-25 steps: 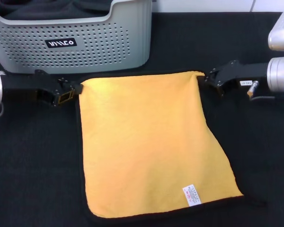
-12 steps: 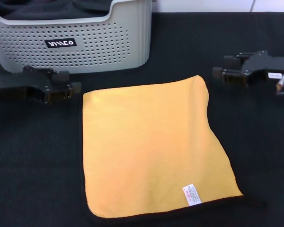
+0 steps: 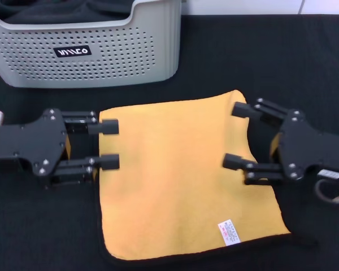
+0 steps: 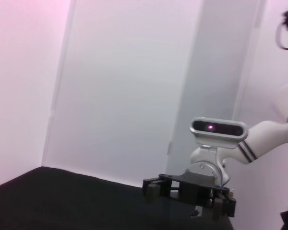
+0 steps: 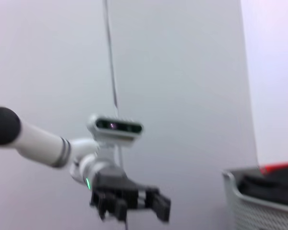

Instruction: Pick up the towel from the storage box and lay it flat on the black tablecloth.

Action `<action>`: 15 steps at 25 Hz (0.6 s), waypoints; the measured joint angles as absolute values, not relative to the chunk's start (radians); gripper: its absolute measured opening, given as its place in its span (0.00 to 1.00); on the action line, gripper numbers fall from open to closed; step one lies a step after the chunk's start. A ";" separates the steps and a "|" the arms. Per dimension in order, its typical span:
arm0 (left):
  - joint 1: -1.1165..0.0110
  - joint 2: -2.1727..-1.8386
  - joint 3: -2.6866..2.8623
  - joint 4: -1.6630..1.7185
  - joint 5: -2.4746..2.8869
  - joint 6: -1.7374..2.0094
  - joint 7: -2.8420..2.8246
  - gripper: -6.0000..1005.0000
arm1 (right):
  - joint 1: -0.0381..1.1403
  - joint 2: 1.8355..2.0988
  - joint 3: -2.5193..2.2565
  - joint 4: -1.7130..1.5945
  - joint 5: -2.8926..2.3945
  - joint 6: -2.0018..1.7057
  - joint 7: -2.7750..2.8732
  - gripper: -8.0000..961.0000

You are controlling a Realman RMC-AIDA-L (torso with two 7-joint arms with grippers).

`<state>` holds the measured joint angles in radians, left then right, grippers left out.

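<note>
The black tablecloth (image 3: 39,226) covers the whole work surface, which is why the towel can lie anywhere on it. At the far left stands the storage box (image 3: 85,51), its perforated grey wall facing the robot and a dark cloth (image 3: 56,8) bundled inside — the towel is no longer in it.

The towel (image 3: 181,180) lies spread on the tablecloth in front of the box, yellow-orange side up, black edging showing along its left and near edges. Its right edge runs at a slant, so the sheet looks slightly skewed rather than square. The white care label (image 3: 228,232) sits near the near right corner. By the look of it, the laying-out is essentially done.

The left gripper (image 3: 106,144) hangs over the towel's left edge with its fingers spread wide and holding nothing. The right gripper (image 3: 238,135) hangs over the right edge, likewise wide and empty — the two face each other across the cloth. Neither visibly touches the fabric, so they seem free to pull away.
</note>
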<state>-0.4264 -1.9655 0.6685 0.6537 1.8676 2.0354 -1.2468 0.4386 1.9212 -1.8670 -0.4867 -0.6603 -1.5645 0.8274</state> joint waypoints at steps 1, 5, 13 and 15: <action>-0.423 -1.963 0.686 0.642 1.859 2.035 -1.233 0.58 | 0.427 1.941 -1.835 -0.503 -0.698 -1.564 0.831 0.82; -0.427 -1.947 0.707 0.593 1.825 2.035 -1.204 0.58 | 0.436 1.998 -1.732 -0.536 -0.852 -1.548 0.898 0.90; -0.423 -1.943 0.702 0.577 1.810 2.033 -1.184 0.58 | 0.524 2.008 -1.716 -0.530 -0.989 -1.509 1.034 0.90; -0.418 -1.943 0.701 0.577 1.809 2.033 -1.184 0.58 | 0.525 2.007 -1.714 -0.533 -0.994 -1.510 1.040 0.90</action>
<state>-0.4180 -1.9435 0.7006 0.5771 1.8091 2.0334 -1.1842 0.5250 2.0075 -1.7139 -0.5333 -0.9943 -1.5096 1.0397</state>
